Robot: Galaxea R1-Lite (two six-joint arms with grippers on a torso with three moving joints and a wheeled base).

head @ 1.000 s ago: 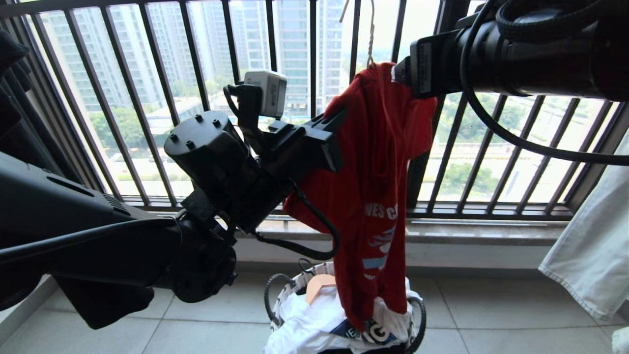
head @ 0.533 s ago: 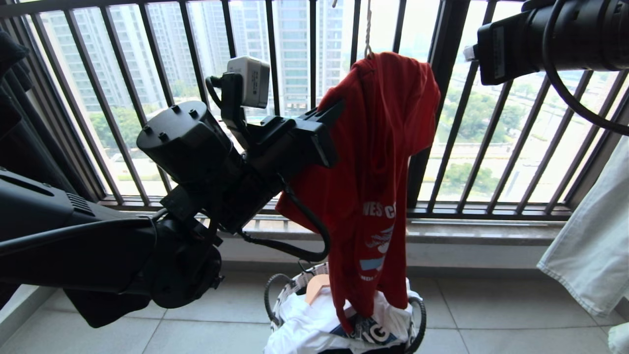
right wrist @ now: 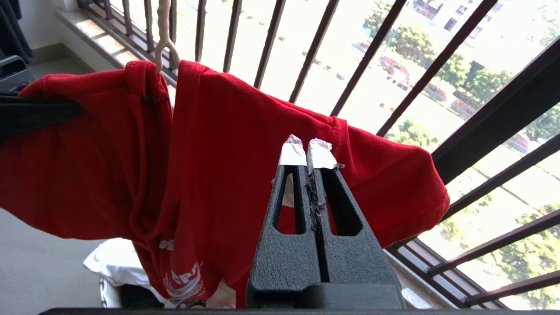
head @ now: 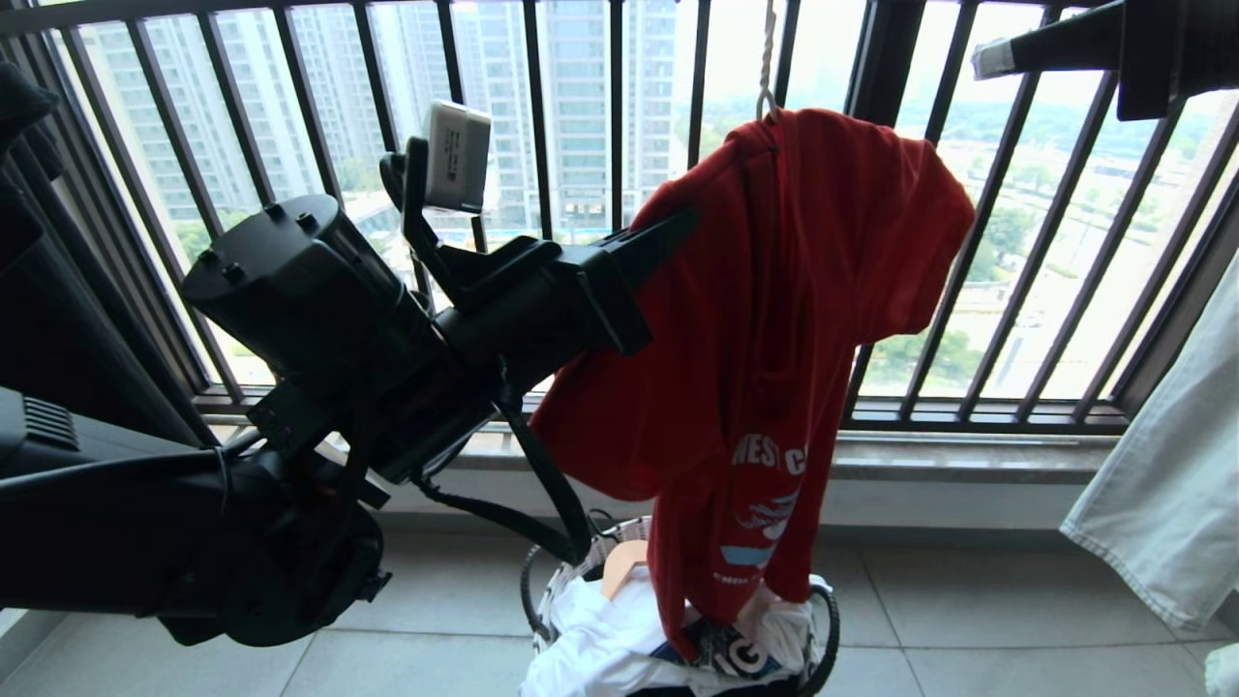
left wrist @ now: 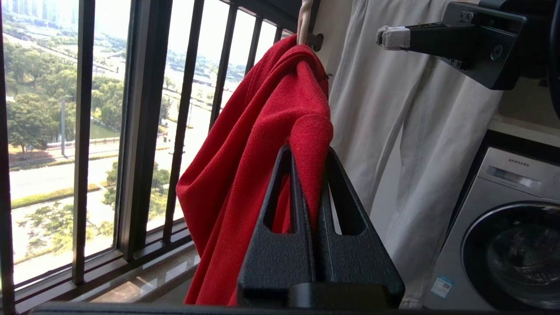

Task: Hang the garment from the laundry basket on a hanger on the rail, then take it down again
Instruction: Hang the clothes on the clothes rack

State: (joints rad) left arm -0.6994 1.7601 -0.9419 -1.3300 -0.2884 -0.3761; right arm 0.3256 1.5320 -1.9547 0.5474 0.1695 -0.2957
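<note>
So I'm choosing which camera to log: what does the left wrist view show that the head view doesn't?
Only the left wrist view shows the washing machine. Only the head view shows the laundry basket beneath the shirt, with its WEST COAST lettering. Both show the shirt, the hanger's hook, the window railing and the shut right pincer.

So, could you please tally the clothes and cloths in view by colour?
Red: 1, the T-shirt on the hanger
White: 1, the garment in the basket
Pale grey-white: 1, the hanging cloth
Total: 3
</note>
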